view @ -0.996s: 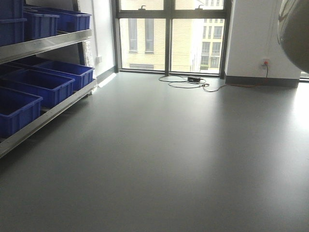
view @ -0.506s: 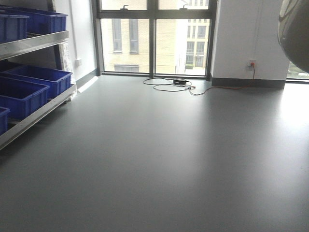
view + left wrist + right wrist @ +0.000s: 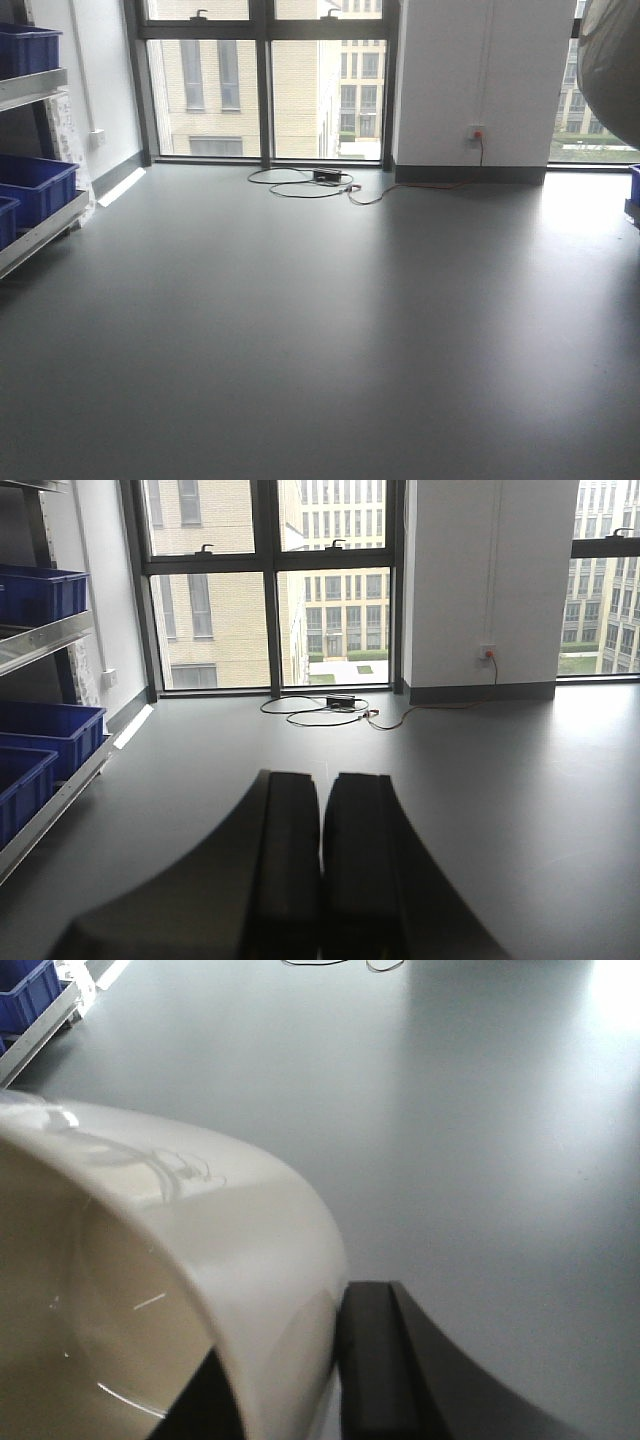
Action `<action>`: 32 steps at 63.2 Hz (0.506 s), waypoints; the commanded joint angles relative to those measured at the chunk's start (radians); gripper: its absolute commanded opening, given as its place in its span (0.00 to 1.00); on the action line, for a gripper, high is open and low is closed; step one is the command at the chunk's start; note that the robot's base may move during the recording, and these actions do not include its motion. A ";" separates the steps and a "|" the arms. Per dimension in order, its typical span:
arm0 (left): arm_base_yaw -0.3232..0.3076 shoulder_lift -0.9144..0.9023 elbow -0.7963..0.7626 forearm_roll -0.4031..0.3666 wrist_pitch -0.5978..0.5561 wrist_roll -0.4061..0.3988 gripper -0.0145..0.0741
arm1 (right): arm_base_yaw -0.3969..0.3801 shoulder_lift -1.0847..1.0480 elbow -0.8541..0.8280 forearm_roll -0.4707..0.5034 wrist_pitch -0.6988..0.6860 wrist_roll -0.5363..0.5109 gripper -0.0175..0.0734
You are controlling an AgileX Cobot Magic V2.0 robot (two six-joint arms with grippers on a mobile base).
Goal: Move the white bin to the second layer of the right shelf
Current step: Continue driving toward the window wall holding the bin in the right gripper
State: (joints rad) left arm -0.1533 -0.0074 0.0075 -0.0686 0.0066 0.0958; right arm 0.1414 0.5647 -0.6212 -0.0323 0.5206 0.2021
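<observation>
The grey floor (image 3: 320, 330) fills most of each view, and behind it runs a wall of tall windows (image 3: 265, 80). At the left edge stands one steel rack (image 3: 45, 222). The left wrist view shows three blue crates on it: one on the upper level (image 3: 40, 592) and two below (image 3: 55, 735) (image 3: 20, 790). A sliver of blue (image 3: 634, 190) shows at the right edge of the front view, but what it belongs to cannot be told. The right shelf second layer is in none of the views. The one white bin (image 3: 150, 1260) is held up off the floor, and its rounded side hangs into the top right corner of the front view. The right gripper (image 3: 290, 1330) is clamped on the bin's wall at the rim, with one finger (image 3: 380, 1360) outside and the other inside. The left gripper (image 3: 322, 780) has its two fingers pressed together with nothing between them. This looks like the carry stage: the bin is picked up but not yet placed. The next move probably calls for bringing the right shelf into view, squaring up to its second level, and setting the bin down there before letting go. Smallest, one cable (image 3: 300, 183) lies coiled near the window.
</observation>
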 commanded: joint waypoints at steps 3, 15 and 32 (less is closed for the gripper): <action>-0.001 -0.013 0.033 -0.005 -0.087 -0.007 0.26 | -0.006 0.000 -0.030 -0.003 -0.105 -0.002 0.25; -0.001 -0.013 0.033 -0.005 -0.087 -0.007 0.26 | -0.006 0.000 -0.030 -0.003 -0.105 -0.002 0.25; -0.001 -0.013 0.033 -0.005 -0.087 -0.007 0.26 | -0.006 0.000 -0.030 -0.003 -0.105 -0.002 0.25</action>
State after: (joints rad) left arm -0.1533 -0.0074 0.0075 -0.0686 0.0066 0.0958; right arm 0.1414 0.5647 -0.6212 -0.0323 0.5206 0.2021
